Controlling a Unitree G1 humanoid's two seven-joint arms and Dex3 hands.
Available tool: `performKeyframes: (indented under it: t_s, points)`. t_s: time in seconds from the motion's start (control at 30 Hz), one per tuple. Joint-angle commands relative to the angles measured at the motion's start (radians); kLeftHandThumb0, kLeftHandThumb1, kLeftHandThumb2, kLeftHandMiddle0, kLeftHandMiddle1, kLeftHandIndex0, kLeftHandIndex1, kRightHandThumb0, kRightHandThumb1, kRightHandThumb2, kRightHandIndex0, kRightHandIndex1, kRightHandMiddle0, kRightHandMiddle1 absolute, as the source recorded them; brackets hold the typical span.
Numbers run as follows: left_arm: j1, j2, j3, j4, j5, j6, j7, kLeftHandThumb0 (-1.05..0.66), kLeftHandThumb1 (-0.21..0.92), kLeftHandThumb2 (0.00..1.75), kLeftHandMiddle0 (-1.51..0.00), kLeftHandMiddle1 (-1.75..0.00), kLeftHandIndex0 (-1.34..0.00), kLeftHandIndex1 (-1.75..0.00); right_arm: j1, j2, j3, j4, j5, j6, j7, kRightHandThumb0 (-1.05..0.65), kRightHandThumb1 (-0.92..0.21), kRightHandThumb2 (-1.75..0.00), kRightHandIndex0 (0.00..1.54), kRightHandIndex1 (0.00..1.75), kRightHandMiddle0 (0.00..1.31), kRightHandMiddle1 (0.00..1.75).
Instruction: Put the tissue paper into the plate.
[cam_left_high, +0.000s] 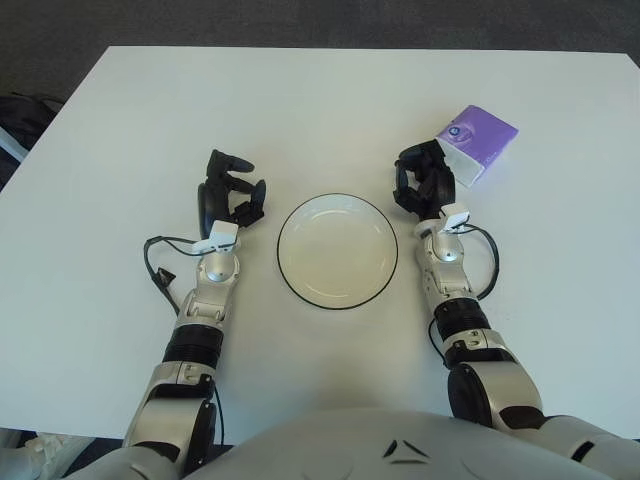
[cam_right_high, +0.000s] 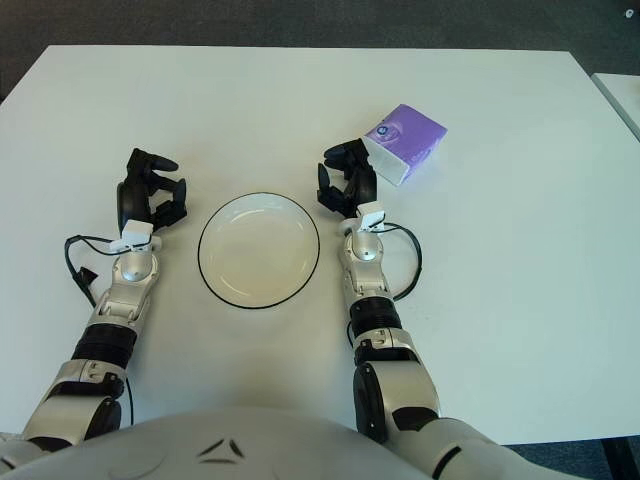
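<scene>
A purple and white tissue pack (cam_left_high: 476, 143) lies on the white table, to the right of and beyond the plate. The plate (cam_left_high: 337, 250) is white with a dark rim and holds nothing; it sits between my two hands. My right hand (cam_left_high: 423, 180) is just left of the tissue pack's near corner, fingers loosely curled and holding nothing. My left hand (cam_left_high: 230, 191) shows to the left of the plate, fingers relaxed and empty.
The white table (cam_left_high: 320, 110) stretches wide beyond the plate. A black cable (cam_left_high: 160, 262) loops beside my left forearm, and another cable (cam_left_high: 488, 262) loops beside my right forearm. Dark floor lies past the table's far edge.
</scene>
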Motion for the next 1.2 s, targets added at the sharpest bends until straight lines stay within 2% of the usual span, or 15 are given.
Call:
performKeyframes:
  t_s: [0.0,0.17,0.37,0.6,0.77,0.9,1.17]
  points:
    - [0.088,-0.041,-0.013,0.092,-0.005,-0.008,0.002,-0.38,0.7,0.81,-0.7,-1.42,-0.35,-1.72,0.201,0.015,0.035,-0.161,-0.011,0.107,0.003,-0.01,-0.66,-0.78,0.46,1.54,0.31,1.62]
    - [0.081,-0.037,-0.01,0.104,-0.011,-0.016,-0.003,-0.38,0.69,0.81,-0.71,-1.43,-0.36,-1.71,0.232,-0.005,0.057,-0.296,-0.056,0.122,-0.01,-0.01,-0.67,-0.78,0.48,1.55,0.29,1.6]
    - [0.072,-0.029,-0.015,0.115,-0.004,-0.024,-0.004,-0.38,0.69,0.81,-0.7,-1.42,-0.36,-1.72,0.21,-0.041,0.058,-0.418,-0.076,0.131,0.0,0.0,-0.66,-0.8,0.49,1.58,0.27,1.59]
    - [0.062,-0.031,-0.017,0.126,-0.01,-0.022,-0.012,-0.38,0.69,0.81,-0.72,-1.41,-0.35,-1.72,0.188,-0.069,0.05,-0.48,-0.067,0.137,0.01,0.0,-0.66,-0.81,0.47,1.61,0.25,1.6]
    - [0.056,-0.039,-0.014,0.13,-0.027,-0.02,-0.023,-0.38,0.69,0.81,-0.72,-1.41,-0.35,-1.72,0.14,-0.097,0.033,-0.488,-0.085,0.091,-0.007,0.0,-0.67,-0.81,0.46,1.63,0.25,1.59]
    - [0.049,-0.047,-0.015,0.136,-0.037,-0.009,-0.028,-0.38,0.69,0.82,-0.71,-1.4,-0.35,-1.73,0.028,-0.149,0.001,-0.445,-0.114,0.08,-0.026,0.0,-0.67,-0.81,0.45,1.64,0.24,1.6]
    - [0.041,-0.049,-0.02,0.151,-0.026,-0.013,-0.017,-0.38,0.69,0.82,-0.69,-1.38,-0.35,-1.73,-0.068,-0.214,-0.025,-0.401,-0.126,0.066,-0.025,0.0,-0.68,-0.81,0.45,1.65,0.23,1.6]
